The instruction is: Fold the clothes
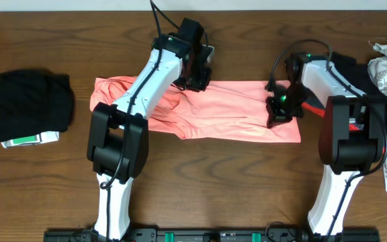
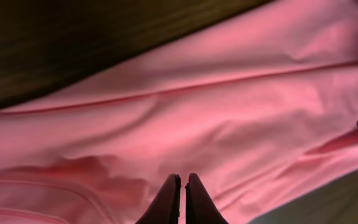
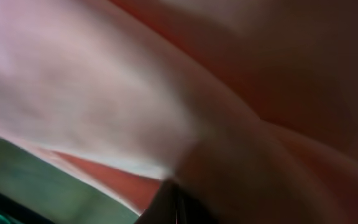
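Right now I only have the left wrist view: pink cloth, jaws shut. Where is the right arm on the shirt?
Observer: The right gripper sits on the right end of the salmon-pink T-shirt.
Operator: How does the shirt lie?
Observer: As a long band across the middle of the table, rumpled at its left end.
Operator: Anything else on my side?
Observer: A folded black garment lies apart from the shirt, at the far left.
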`<state>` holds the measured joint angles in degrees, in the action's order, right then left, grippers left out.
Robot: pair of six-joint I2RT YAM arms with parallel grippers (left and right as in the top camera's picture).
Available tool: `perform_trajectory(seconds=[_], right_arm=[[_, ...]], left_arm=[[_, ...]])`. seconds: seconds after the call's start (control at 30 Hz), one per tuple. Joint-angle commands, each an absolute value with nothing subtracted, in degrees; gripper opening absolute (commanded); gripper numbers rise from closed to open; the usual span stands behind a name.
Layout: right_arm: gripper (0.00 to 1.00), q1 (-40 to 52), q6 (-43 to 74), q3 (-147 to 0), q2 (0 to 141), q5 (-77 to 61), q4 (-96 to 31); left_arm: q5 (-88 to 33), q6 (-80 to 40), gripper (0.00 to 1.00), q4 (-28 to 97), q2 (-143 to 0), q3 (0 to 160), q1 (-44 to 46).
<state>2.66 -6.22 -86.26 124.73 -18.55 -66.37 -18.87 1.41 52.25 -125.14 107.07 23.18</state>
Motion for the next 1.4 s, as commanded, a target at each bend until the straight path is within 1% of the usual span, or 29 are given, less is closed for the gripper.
perform_trajectory(seconds=[0.0, 0.23, 0.43, 0.6, 0.87, 1.17, 1.37], right_arm=[[0.01, 2.4, -4.0, -84.8, 123.5, -15.6, -65.0], [0.01, 2.4, -4.4, -85.5, 123.3, -16.0, -65.6], [0.01, 2.4, -4.9, -91.4, 120.7, -19.1, -70.9], [0.01, 2.4, -4.8, -94.8, 117.3, -18.8, -72.6], [0.01, 1.6, -3.0, -93.4, 117.3, -11.9, -69.6], [0.01, -0.2, -1.0, -85.7, 117.4, -6.5, -62.7], [0.01, -1.8, 0.0, -80.2, 117.4, -6.3, -57.7]], left_arm=[[-17.3, 1.8, 0.07, 52.4, -126.4, 105.4, 22.9], [-17.3, 0.3, 0.06, 53.2, -128.9, 103.6, 22.9], [-17.3, 0.3, 0.07, 54.2, -128.9, 102.4, 22.9], [-17.3, 0.1, 0.07, 54.6, -128.9, 102.4, 22.9], [-17.3, -0.1, 0.07, 55.2, -128.9, 102.4, 22.9], [-17.3, -0.1, 0.07, 55.2, -128.9, 102.3, 22.9], [-17.3, -0.1, 0.08, 55.5, -128.9, 102.3, 22.9]])
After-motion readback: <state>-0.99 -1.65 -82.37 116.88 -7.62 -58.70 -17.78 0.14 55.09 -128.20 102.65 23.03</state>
